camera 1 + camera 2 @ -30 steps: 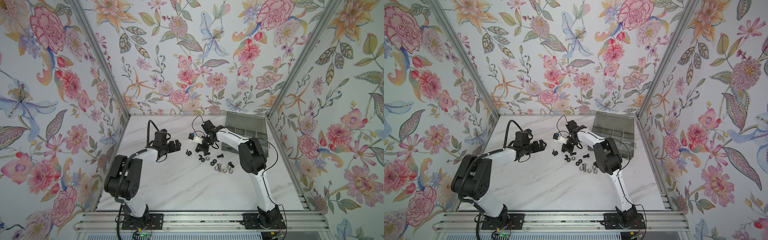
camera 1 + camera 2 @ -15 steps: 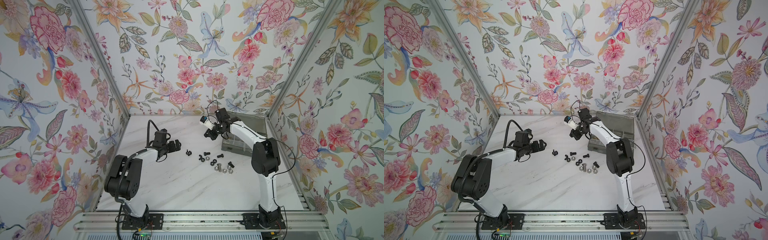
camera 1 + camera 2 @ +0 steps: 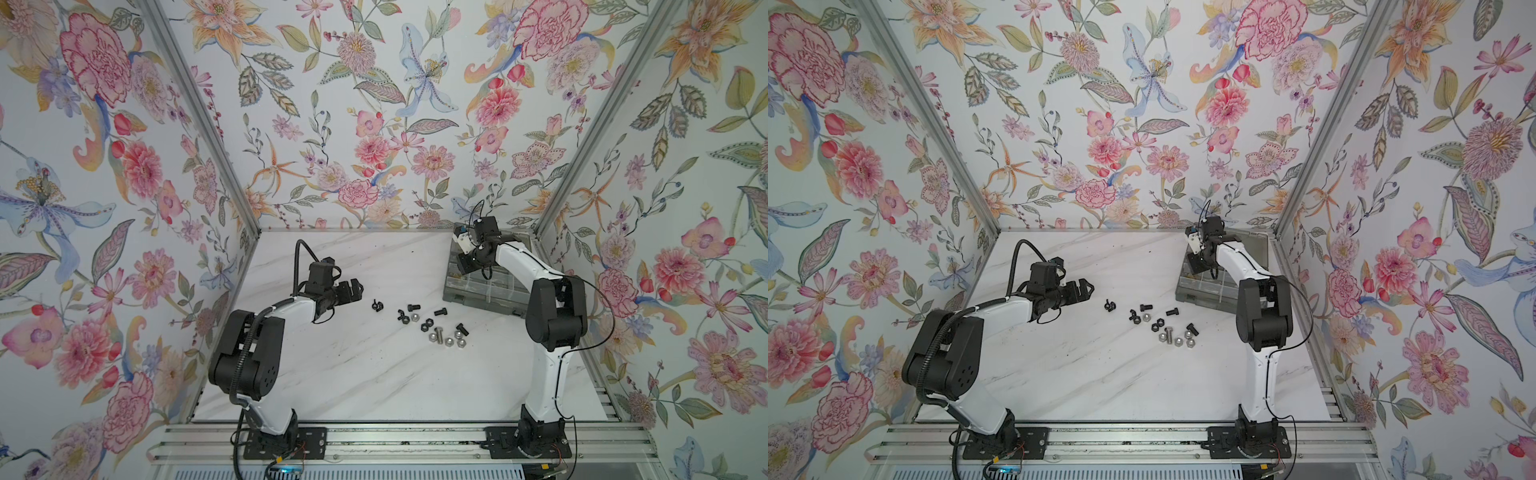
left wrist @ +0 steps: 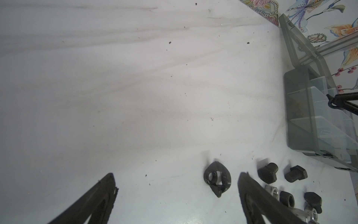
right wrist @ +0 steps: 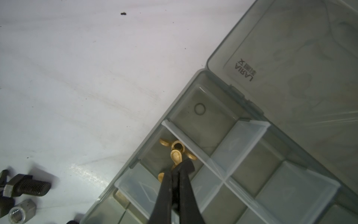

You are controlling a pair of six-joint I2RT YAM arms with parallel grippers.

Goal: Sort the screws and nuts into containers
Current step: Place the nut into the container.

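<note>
So the left hand (image 3: 354, 287) is hovering low over the table (image 3: 353, 374) with its fingers spread wide apart. In the left wrist view a black wing nut (image 4: 217, 180) is lying flat on the table between those fingers (image 4: 249, 190), sitting closer to one of them and touching neither. In both top views that wing nut is sitting by itself just left of the main pile. The rest of the loose stuff is lying scattered mid-table between the two arms: a few black screws (image 3: 440, 311) on their sides, one silver screw (image 3: 435, 335), some black nuts (image 3: 426, 324) and a handful of shiny silver nuts (image 3: 449, 342) at the near end. The grey box (image 3: 486, 291) is sitting at the far right of the table with its lid (image 5: 290, 58) lying open on the far side. The right hand (image 5: 181, 164) is reaching down into it with its fingers pressed together. It's pointing into a compartment (image 5: 153, 153) along the box's left wall, one in from the far-left corner. A couple of brass wing nuts (image 5: 177, 149) are sitting in there, and one wing is right at the fingertips. Honestly I can't tell whether it's pinching that wing or just resting against it.
</note>
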